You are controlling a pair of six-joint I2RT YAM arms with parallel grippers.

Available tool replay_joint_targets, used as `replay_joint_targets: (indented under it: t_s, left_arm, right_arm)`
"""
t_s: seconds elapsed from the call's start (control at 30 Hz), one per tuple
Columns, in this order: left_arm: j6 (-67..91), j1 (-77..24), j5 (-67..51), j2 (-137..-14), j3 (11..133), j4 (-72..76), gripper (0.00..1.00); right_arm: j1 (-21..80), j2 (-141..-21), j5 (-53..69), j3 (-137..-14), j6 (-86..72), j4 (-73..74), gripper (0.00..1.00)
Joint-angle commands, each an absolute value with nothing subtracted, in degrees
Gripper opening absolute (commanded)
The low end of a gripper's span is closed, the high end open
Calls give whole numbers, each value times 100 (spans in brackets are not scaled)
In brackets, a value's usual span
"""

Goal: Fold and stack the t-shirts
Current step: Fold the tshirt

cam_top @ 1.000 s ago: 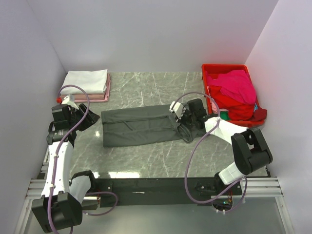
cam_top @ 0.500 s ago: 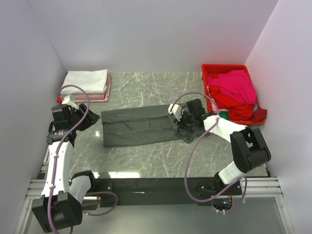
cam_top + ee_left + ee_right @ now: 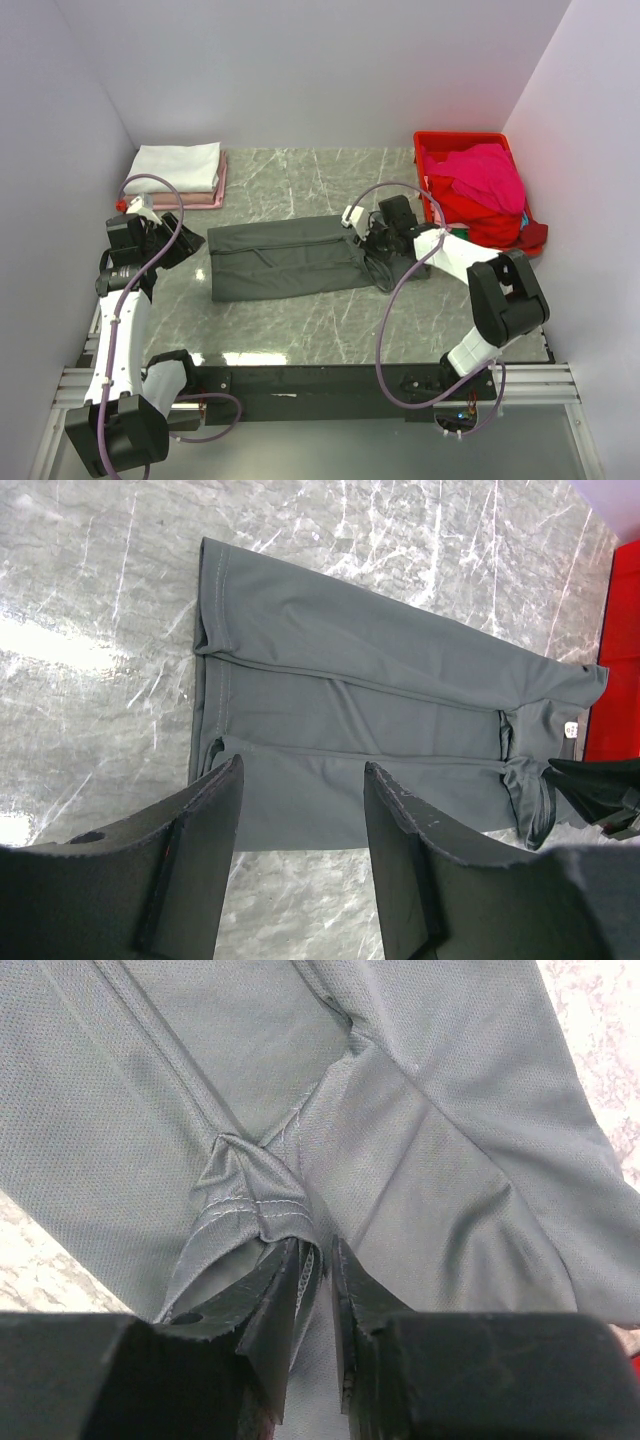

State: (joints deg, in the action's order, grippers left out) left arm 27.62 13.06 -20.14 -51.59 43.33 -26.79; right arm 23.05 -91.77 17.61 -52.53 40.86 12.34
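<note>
Right hand (image 3: 320,1252) shifted, pinching fine-mesh charcoal t-shirt (image 3: 440,1150)

A grey marble-patterned table (image 3: 300,320) with pale veins fills the floor of the scene, its surface glossy enough to throw back bright patches of light near the front edge. A red plastic crate (image 3: 462,137) stands at the table's far right corner, its long side running along the right edge. Plain white walls (image 3: 300,70) close in the left, far and right sides. A black bar (image 3: 310,378) lies along the near edge, with silver metal rails (image 3: 70,385) just beyond it.
</note>
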Motion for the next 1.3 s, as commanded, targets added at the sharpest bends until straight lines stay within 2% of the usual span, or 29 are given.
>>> replay_joint_targets:
  t_s: [0.0, 0.53, 0.8, 1.27]
  left_arm:
    - [2637, 1310, -2083, -5150, 4333, -2461, 57]
    - [2637, 1301, -2083, -5168, 4342, -2461, 57]
    - [2628, 1310, -2074, -5177, 4342, -2461, 57]
    - [2628, 1309, -2057, -5142, 4333, -2470, 56]
  right_arm:
    - [2347, -9193, 1775, -5502, 3929, 1257, 27]
    - [2417, -9589, 1573, -6152, 3516, 1441, 23]
    - [2426, -9844, 1837, -6671, 3393, 2074, 30]
    - [2408, -10520, 1538, -7927, 2953, 2891, 29]
